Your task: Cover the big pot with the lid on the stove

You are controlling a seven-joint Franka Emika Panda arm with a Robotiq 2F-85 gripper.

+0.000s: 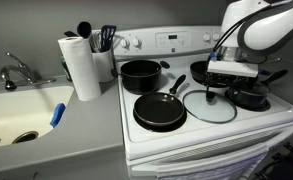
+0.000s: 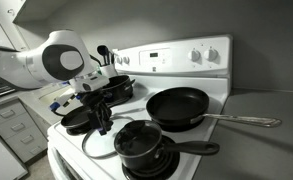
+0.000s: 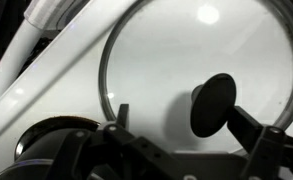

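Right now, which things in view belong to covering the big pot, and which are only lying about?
For the job: big pot, lid, stove, tool.
Lying about: frying pan, small saucepan, paper towel roll, sink.

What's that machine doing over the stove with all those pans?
A robot arm is reaching over the stove. Its hand hangs open just above a glass lid that lies flat on the stove top, and it is not gripping the lid yet. The big pot at the back stands uncovered.
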